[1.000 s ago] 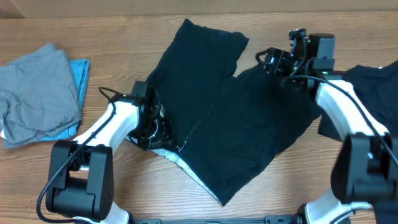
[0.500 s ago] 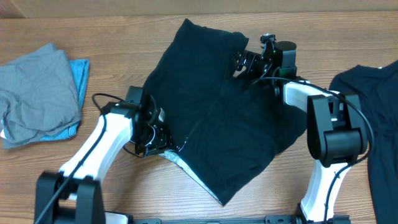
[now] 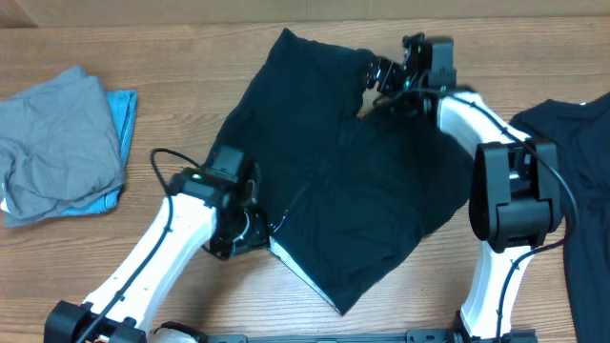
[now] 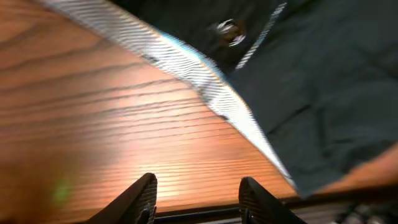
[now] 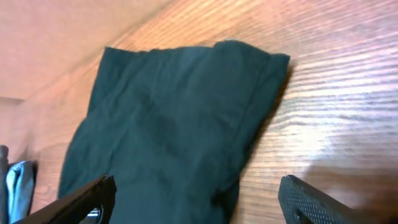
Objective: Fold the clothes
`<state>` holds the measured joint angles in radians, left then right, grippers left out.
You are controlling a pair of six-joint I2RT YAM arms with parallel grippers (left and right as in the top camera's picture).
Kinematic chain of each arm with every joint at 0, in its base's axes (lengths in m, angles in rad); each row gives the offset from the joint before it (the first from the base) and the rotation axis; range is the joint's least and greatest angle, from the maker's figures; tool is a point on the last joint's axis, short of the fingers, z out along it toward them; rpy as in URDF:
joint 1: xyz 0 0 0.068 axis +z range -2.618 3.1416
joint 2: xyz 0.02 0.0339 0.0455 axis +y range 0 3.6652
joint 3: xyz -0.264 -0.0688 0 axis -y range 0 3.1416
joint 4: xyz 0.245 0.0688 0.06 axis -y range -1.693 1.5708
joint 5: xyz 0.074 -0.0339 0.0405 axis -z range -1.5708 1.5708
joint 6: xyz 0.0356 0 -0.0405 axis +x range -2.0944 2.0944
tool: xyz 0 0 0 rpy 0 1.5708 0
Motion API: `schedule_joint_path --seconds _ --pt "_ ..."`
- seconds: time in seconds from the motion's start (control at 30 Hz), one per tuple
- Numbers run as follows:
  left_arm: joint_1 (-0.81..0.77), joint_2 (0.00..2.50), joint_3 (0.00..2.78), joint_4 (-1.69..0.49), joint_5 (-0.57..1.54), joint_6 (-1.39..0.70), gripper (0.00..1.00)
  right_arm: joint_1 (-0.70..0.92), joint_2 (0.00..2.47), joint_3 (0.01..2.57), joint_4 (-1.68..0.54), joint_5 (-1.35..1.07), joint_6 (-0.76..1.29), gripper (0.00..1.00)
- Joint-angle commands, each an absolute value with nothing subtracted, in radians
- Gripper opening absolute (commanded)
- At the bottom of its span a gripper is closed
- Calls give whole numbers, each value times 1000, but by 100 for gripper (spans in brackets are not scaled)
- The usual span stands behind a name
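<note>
Nearest, the left fingers (image 4: 142,198) are standing apart over bare tabletop (image 4: 93,124), gripping nothing, just short of the waistband (image 4: 205,81) of the black pants (image 3: 334,191). Only the left wrist view is showing its stripes. Farther off, the right fingers (image 5: 81,202) are spreading wide by a leg end (image 5: 186,93), seemingly not touching it. Grey and blue clothes (image 3: 57,143) are lying far left.

Soft, matt black cloth pants (image 3: 362,191), creased, on a smooth wood-grain table (image 3: 191,67) with slight sheen; grey garment (image 3: 57,143) equally matt.
</note>
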<state>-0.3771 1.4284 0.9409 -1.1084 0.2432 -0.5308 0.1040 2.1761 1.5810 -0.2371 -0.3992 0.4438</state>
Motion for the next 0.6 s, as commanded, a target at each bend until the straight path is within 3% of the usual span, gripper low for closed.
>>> schedule_joint_path --seconds 0.0,0.03,0.57 --pt "-448 1417 927 -1118 88 -644 58 101 2175 1703 -340 -355 443 87" --pt "-466 1418 918 -1111 83 -644 100 101 2175 1714 -351 -355 442 87" --pt "-526 1419 822 -1031 109 -707 100 125 2323 1744 -287 -356 445 87"
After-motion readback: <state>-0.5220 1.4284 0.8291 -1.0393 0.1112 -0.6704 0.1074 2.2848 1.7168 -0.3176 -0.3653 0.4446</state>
